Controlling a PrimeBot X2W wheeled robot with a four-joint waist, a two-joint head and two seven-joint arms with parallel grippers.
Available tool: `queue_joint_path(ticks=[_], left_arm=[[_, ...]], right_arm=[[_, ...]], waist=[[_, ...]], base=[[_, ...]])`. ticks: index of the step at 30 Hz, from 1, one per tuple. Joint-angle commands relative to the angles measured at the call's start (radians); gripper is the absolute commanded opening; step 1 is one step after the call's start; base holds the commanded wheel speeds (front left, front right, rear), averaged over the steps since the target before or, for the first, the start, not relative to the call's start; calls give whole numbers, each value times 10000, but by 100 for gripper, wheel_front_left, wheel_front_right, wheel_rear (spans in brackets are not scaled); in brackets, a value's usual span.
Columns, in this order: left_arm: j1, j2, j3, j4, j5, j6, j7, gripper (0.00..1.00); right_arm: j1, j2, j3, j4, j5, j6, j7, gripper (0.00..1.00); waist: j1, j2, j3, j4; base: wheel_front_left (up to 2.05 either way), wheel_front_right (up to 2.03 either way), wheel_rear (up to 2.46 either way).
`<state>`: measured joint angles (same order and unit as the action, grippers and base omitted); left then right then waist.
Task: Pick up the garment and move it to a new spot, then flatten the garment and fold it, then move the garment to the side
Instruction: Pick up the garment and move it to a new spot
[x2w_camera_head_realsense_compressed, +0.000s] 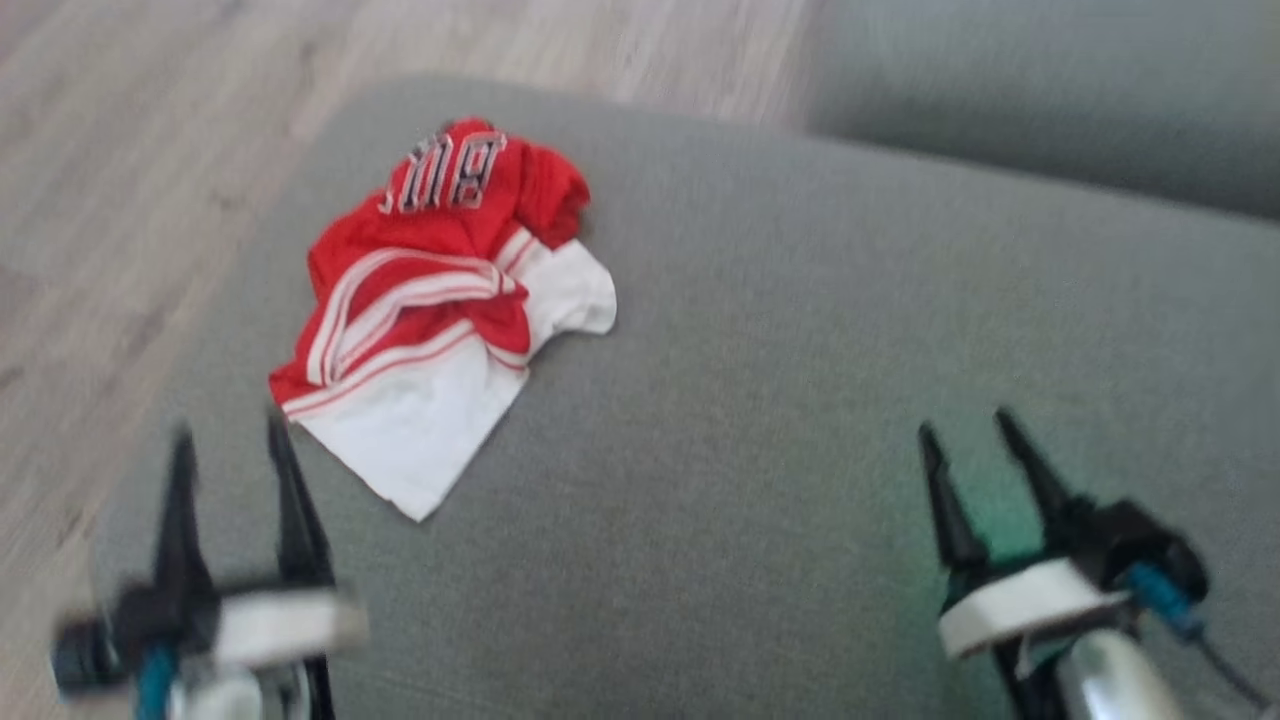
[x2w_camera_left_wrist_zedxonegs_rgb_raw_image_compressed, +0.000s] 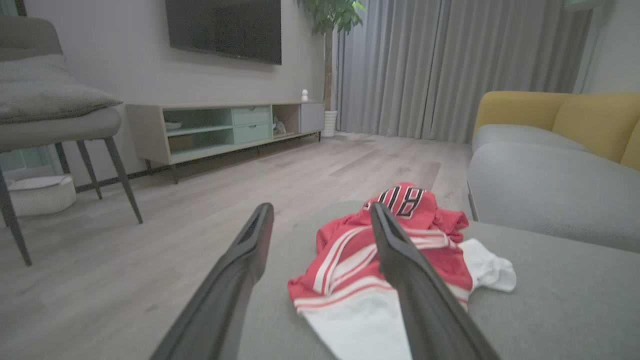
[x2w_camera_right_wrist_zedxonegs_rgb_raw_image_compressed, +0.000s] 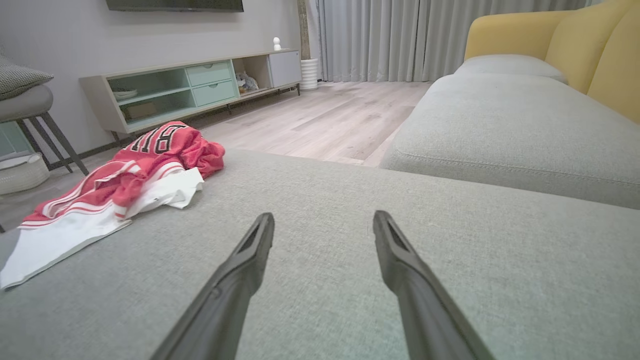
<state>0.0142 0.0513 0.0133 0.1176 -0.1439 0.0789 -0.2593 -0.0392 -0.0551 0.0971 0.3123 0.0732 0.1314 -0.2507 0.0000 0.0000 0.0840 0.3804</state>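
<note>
Crumpled red-and-white striped jersey garment (x2w_camera_head_realsense_compressed: 440, 310) lies on grey upholstered cushion (x2w_camera_head_realsense_compressed: 800, 400), near cushion's left edge. Left gripper (x2w_camera_head_realsense_compressed: 228, 428) just beside garment, jaws spread wide, empty. Right gripper (x2w_camera_head_realsense_compressed: 964, 421) over cushion's bare right part, likewise.

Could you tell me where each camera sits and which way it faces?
Head view: up high, looking down at the garment on the grey cushion; left gripper and right gripper show, open.
Left wrist view: low over the cushion, facing the garment; own fingers.
Right wrist view: low, facing cushion and sofa; own fingers.
Both wrist views share garment and cabinet.
</note>
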Motion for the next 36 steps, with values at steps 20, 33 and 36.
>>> queue_joint_path(ticks=[20,33,36], left_arm=[[-7623,103,568,8239,-891,-1159,892,100],[-7984,829,460,6367,-397,-1725,-19,0],[-7862,1057,329,5010,-154,-1838,-21,0]], right_arm=[[-1853,-2229,-141,-1320,-612,-7,-111,100],[-1957,-1407,49,-1122,-407,-7,-111,100],[-1821,-898,125,-1007,-342,-7,-111,100]], waist=[[0,0,4218,-770],[0,0,2525,-1262],[0,0,1637,-1690]], base=[[0,0,0],[0,0,0],[0,0,0]])
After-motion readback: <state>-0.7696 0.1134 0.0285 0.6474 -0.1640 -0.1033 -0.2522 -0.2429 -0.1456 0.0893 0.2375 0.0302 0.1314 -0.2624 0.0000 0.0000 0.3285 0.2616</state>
